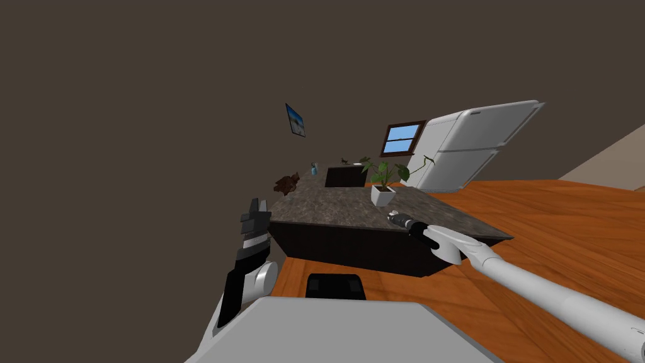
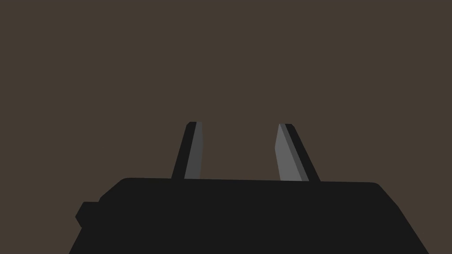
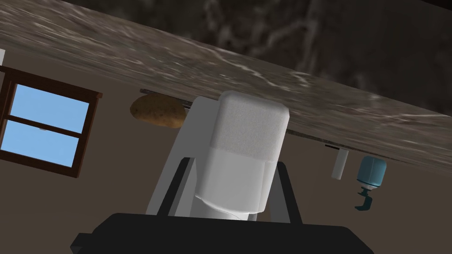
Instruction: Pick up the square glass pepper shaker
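**A:** Start at the left. How does that arm stand?

**B:** The left gripper (image 2: 239,128) is raised just off the near left corner of the counter (image 1: 340,211), with its blades spread apart.

**A:** And on the left of the top?

**B:** There is a dark brown lump (image 1: 286,184) at the left edge, too small to name. Farther back stands a teal bottle (image 1: 313,169), and its head is hard to make out.

**A:** The middle?

**B:** A potted plant (image 1: 383,192) in a white pot stands on the top. Just nearer than it, at the near edge, is the right gripper (image 1: 398,220).

**A:** Is it holding anything?

**B:** Yes. Its blades pinch the pepper shaker (image 3: 242,150) on two sides. The shaker is pale grey-white and square with rounded corners. Its cap end is hidden behind the gripper's dark body, and I cannot tell whether its base touches the counter or hangs clear. In the head view it is only a speck at the fingertips.

**A:** Anything beyond it?

**B:** There is a rounded brown thing (image 3: 158,110) with one end cut off behind a finger.

**A:** And farther right?

**B:** A window (image 1: 402,138) is on the far wall. Right of it is a white fridge (image 1: 469,148), which covers the window's right edge. The foot of the fridge shows on the floor beyond the counter.
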Tool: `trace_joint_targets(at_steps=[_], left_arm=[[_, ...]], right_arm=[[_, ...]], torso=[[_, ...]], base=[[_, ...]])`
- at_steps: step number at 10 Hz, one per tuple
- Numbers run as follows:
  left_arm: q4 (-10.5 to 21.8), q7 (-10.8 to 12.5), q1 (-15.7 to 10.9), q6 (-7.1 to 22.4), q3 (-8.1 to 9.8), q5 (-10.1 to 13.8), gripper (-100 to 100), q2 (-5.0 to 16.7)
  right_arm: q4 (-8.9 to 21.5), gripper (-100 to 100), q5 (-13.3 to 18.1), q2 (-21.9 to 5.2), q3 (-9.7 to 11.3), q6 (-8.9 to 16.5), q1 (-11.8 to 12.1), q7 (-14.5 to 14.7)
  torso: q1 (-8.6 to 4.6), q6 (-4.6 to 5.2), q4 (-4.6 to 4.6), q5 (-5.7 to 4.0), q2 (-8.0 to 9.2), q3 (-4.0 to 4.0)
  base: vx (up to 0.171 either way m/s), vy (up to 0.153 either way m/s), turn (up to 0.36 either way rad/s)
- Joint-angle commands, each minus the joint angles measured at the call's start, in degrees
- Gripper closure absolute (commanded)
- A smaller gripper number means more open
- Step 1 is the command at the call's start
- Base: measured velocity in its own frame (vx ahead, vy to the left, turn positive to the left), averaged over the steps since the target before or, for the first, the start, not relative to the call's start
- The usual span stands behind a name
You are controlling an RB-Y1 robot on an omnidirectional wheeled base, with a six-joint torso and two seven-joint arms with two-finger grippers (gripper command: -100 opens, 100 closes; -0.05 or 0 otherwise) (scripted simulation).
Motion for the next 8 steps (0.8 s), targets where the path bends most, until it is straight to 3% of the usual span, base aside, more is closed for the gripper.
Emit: trace_joint_targets(at_steps=[1,2,5,6,7,8], left_arm=[[0.0,0.0,0.0,0.0,0.0,0.0,0,0.0],[0.0,0.0,0.0,0.0,0.0,0.0,0,0.0],[0.0,0.0,0.0,0.0,0.0,0.0,0,0.0],[0.0,0.0,0.0,0.0,0.0,0.0,0,0.0],[0.0,0.0,0.0,0.0,0.0,0.0,0,0.0],[0.0,0.0,0.0,0.0,0.0,0.0,0,0.0]], right_arm=[[-1.46,100,1.05,0.86,-2.86,-0.85,2.86,0.55],[-1.46,100,1.05,0.86,-3.3,-0.85,3.44,0.55],[-5.22,100,2.3,1.62,-8.72,-1.98,8.91,1.1],[-5.22,100,2.3,1.62,-9.57,-1.98,10.81,1.1],[-7.1,100,2.93,2.0,-12.02,-2.55,12.7,1.37],[-7.1,100,2.93,2.0,-12.7,-2.55,14.42,1.37]], torso=[[0.0,0.0,0.0,0.0,0.0,0.0],[0.06,-0.04,-0.03,-0.02,-0.07,-0.05],[0.03,-0.04,-0.12,-0.08,-0.18,-0.14],[0.03,-0.07,-0.11,-0.08,-0.2,-0.15],[0.0,0.0,-0.15,-0.12,-0.18,-0.16],[0.01,-0.03,-0.15,-0.13,-0.2,-0.17]], base=[[0.03,0.014,0.057],[0.038,0.012,0.037],[0.041,0.009,0.051],[0.041,0.01,0.034],[0.046,0.017,0.049],[0.037,0.016,0.039]])
